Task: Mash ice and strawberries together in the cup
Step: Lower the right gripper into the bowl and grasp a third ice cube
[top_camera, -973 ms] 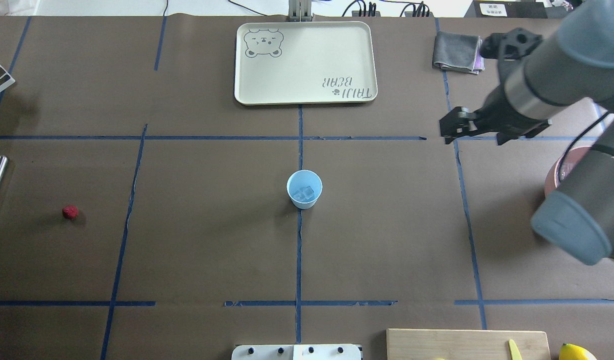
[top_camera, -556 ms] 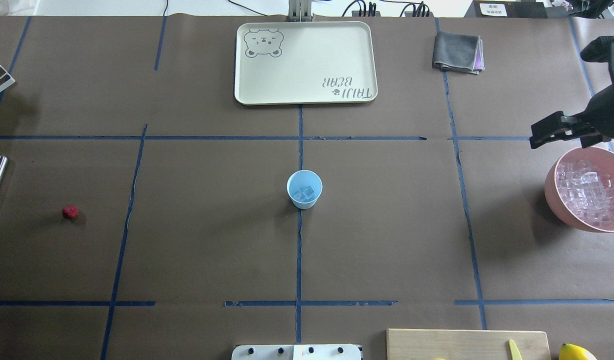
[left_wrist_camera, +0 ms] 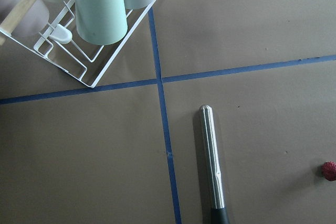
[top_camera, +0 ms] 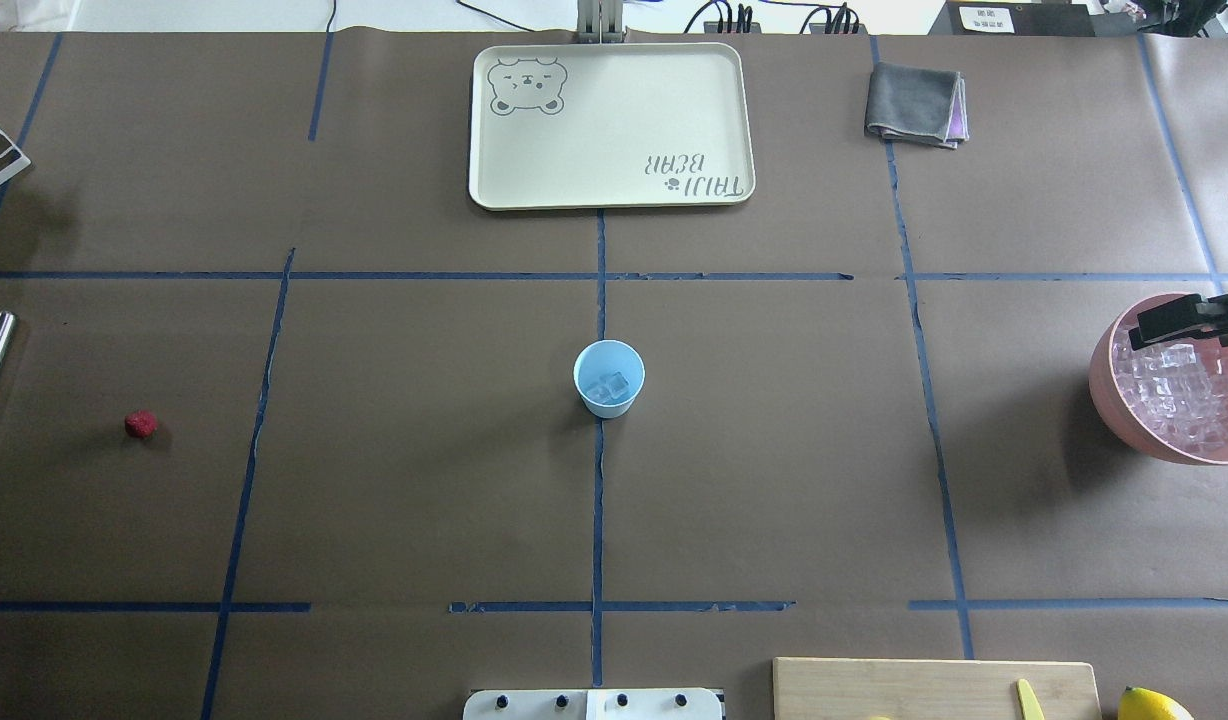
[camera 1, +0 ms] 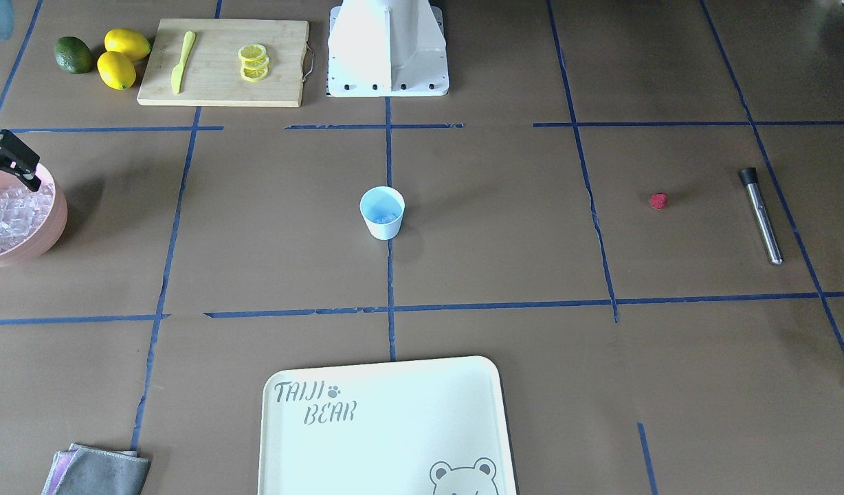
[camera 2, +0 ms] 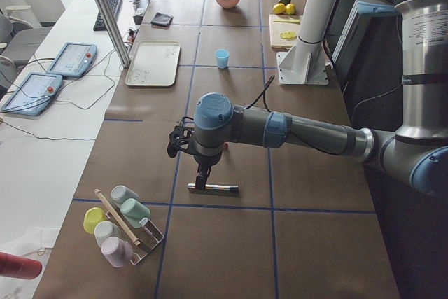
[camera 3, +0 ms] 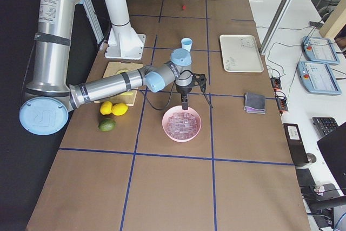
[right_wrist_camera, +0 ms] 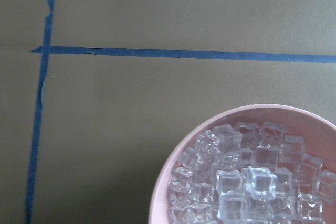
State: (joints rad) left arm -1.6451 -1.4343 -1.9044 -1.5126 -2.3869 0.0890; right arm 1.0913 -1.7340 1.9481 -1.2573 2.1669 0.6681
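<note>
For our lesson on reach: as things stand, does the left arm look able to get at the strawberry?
Probably yes. The left arm hangs above the metal rod, and the strawberry lies in the open close by, with nothing between them or on top of it.

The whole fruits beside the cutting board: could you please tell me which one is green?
The avocado, farthest from the cutting board in the front-facing view; the lemons between them are yellow.

Pale-blue cup (top_camera: 608, 372) upright, mid-table (top_camera: 774, 480), few clear ice cubes (top_camera: 610, 387) inside; small red strawberry (top_camera: 141, 424) lying well apart.
</note>
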